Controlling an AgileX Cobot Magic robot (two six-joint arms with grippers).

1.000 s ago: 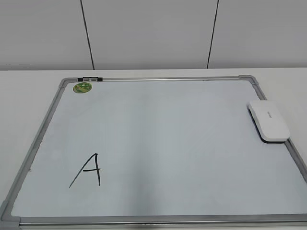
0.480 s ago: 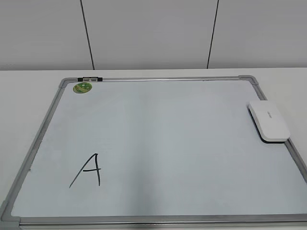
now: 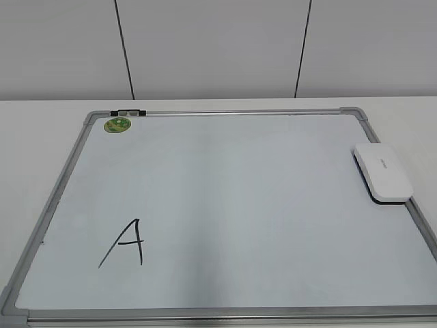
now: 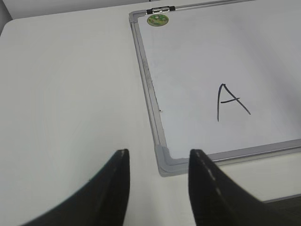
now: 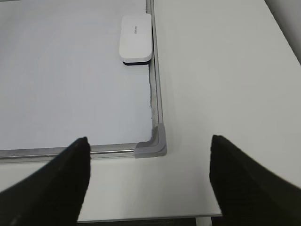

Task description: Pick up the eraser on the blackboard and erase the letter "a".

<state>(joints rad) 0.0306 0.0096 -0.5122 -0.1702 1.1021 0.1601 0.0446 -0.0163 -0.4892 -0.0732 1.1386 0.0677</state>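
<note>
The white eraser (image 3: 382, 172) lies flat on the right edge of the blackboard (image 3: 239, 191), a white board with a grey frame. The eraser also shows in the right wrist view (image 5: 136, 37), far ahead of my right gripper (image 5: 149, 146), which is open, empty and hovering in front of the board's near right corner. My left gripper (image 4: 157, 157) is open and empty in front of the board's (image 4: 197, 70) near left corner. No small lowercase "a" shows in any view. Only a large angular capital "A" (image 3: 125, 243) is drawn at the board's lower left, and it also shows in the left wrist view (image 4: 231, 101).
A round green sticker (image 3: 117, 125) and a black clip (image 3: 128, 112) sit at the board's far left corner. The white table (image 5: 221, 70) extends right of the board and left of it (image 4: 70, 84). A grey panelled wall stands behind.
</note>
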